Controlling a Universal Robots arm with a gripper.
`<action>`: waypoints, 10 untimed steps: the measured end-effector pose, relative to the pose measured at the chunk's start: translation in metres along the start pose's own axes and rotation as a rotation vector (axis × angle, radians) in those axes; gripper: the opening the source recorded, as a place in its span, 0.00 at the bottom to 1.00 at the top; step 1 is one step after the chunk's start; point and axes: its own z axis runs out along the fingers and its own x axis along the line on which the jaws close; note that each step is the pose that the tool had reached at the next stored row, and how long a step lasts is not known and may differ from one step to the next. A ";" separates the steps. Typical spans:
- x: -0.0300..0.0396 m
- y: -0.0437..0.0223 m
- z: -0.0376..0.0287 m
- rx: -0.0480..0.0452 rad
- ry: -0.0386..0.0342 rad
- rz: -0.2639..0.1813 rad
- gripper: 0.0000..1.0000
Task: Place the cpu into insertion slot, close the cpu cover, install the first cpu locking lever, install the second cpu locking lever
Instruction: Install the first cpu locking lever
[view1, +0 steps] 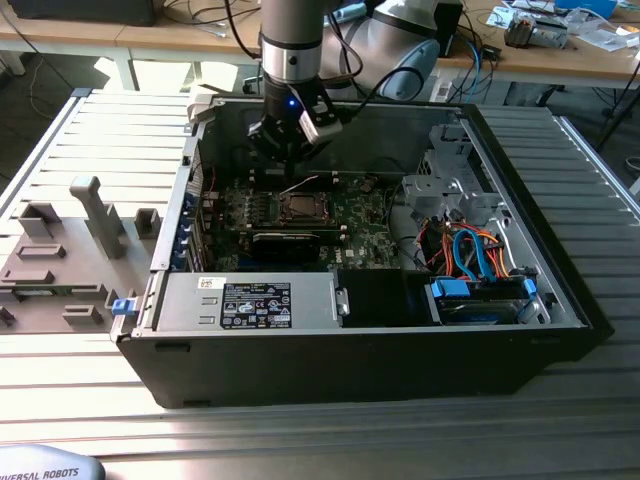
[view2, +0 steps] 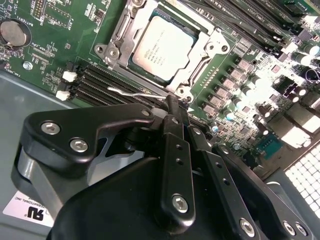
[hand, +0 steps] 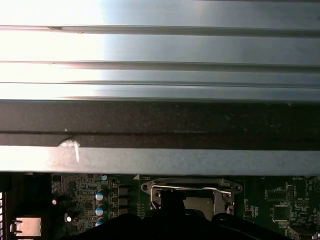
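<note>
The cpu (view2: 161, 46), a square chip with a dull silver top, lies flat in its socket on the green motherboard, and the socket (view1: 298, 208) sits mid-board in the open case. Around the chip lies the cpu cover (view2: 121, 31), a silver frame lowered over its edges. A thin wire locking lever (view2: 132, 93) sticks out beside the socket, raised off the board; it also crosses the socket as a bright wire (hand: 190, 188). My gripper (view2: 173, 106) is shut, with its black tips right at the inner end of that lever, above the socket's corner. The gripper (view1: 288, 150) hovers just behind the socket.
Black memory slots (view2: 95, 82) run beside the socket. The case wall (hand: 160, 120) rises close behind the gripper. A black card (view1: 290, 243), the power supply (view1: 250, 300) and a drive cage with orange and blue cables (view1: 480, 260) crowd the case. Grey fixtures (view1: 60, 250) lie at the exterior view's left.
</note>
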 end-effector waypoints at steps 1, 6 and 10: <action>-0.0002 0.0000 0.0001 -0.0001 0.0000 0.000 0.11; -0.0010 0.0000 0.0006 0.0000 0.0000 0.000 0.11; -0.0014 0.0000 0.0010 0.0000 0.0000 0.000 0.11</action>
